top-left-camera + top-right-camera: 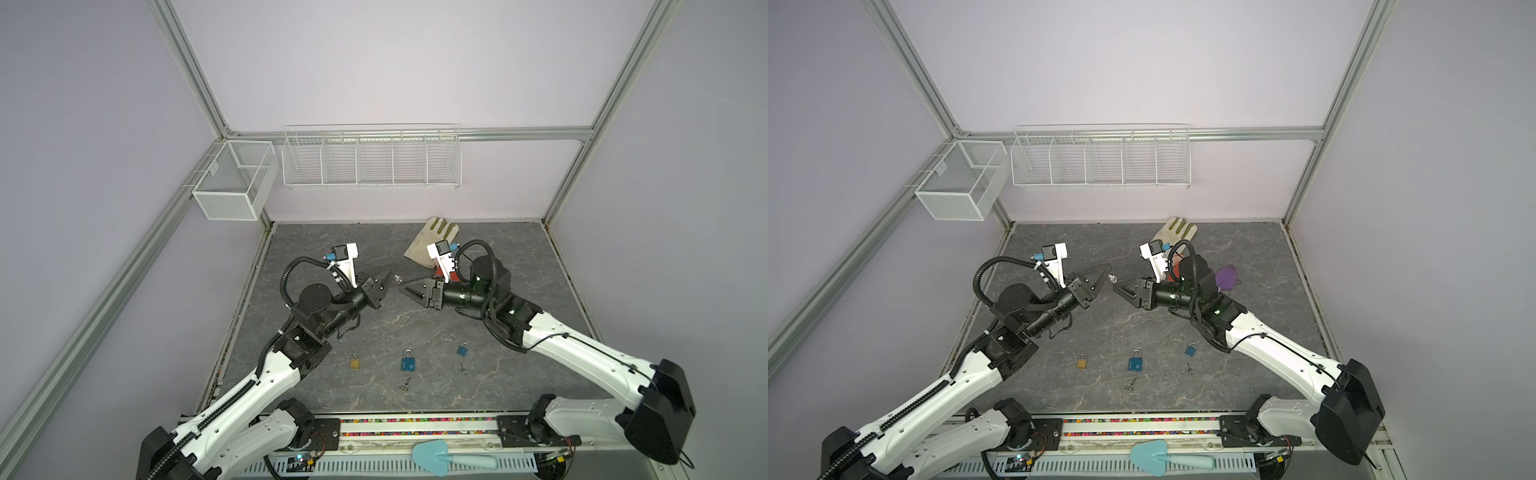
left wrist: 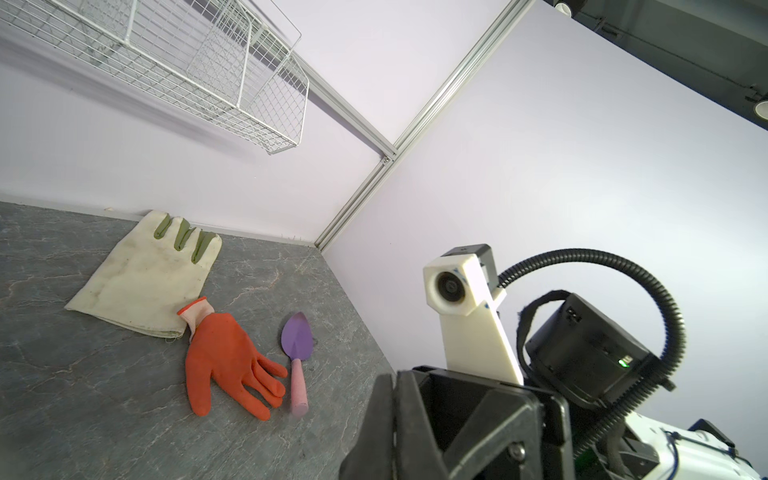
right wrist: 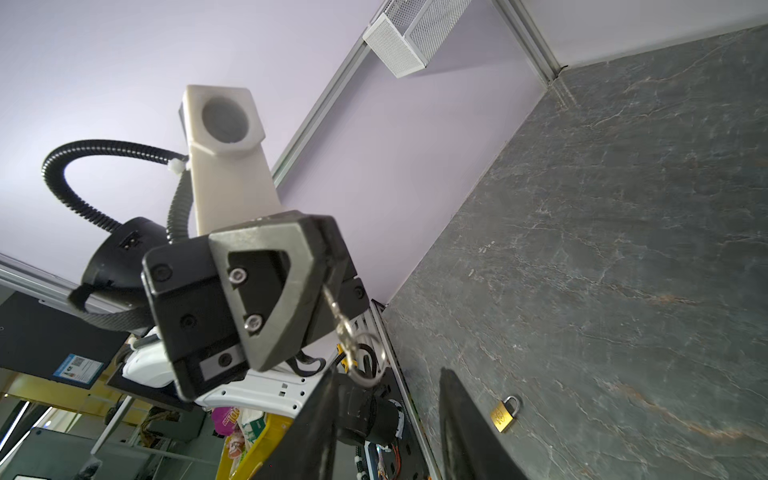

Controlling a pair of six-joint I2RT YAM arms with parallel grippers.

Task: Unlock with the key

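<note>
My left gripper [image 1: 390,275] is clamped shut on a small silver key [image 3: 337,316]. The blade is pinched between the fingertips and its wire ring [image 3: 368,359] hangs free from the bow, as the right wrist view shows plainly. My right gripper [image 1: 402,286] faces it tip to tip, just beside the key. Its jaws stand apart with nothing between them, and I cannot tell whether it touches the ring.

Both grippers are raised above the dark grey marbled table [image 1: 540,266], well beyond the large blue padlock [image 1: 408,362] that lies flat near the table's front.

- **Left of that padlock in both top views:** a small brass padlock [image 1: 354,362].
- **Right of it and slightly further back:** a smaller blue padlock [image 1: 462,349].
- **Just on its near side:** a second silver key [image 1: 405,384].
- **Off to its right:** a third key [image 1: 461,368].
- **Far behind it, by the back wall:** a cream fabric glove [image 2: 145,278], an orange rubber glove [image 2: 224,361] touching the cream glove's cuff, and a purple trowel [image 2: 297,345] with a pink handle.
- **Nearer than it, on the front rail:** a pale blue plastic trowel [image 1: 440,457].
</note>
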